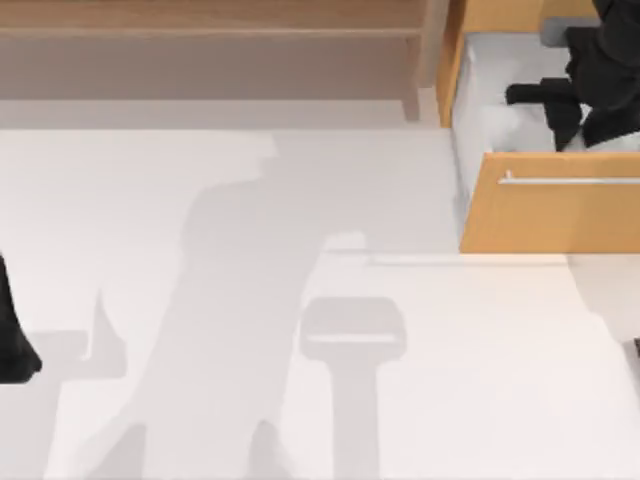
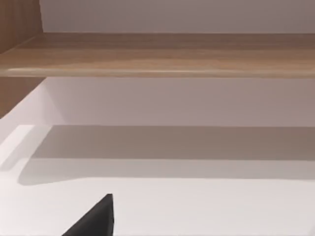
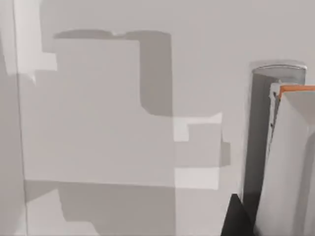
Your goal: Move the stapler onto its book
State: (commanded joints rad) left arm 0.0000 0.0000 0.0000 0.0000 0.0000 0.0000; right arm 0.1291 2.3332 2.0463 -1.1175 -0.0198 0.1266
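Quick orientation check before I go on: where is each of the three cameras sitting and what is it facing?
Top view: above the table, looking down on the open drawer at the right; right gripper reaches inside it, left arm parked at the left edge.
Left wrist view: low over the table, facing the wooden shelf; a dark finger tip shows.
Right wrist view: inside the drawer, facing its grey floor.
Shared: shelf in top and left wrist views; drawer interior in top and right wrist views.
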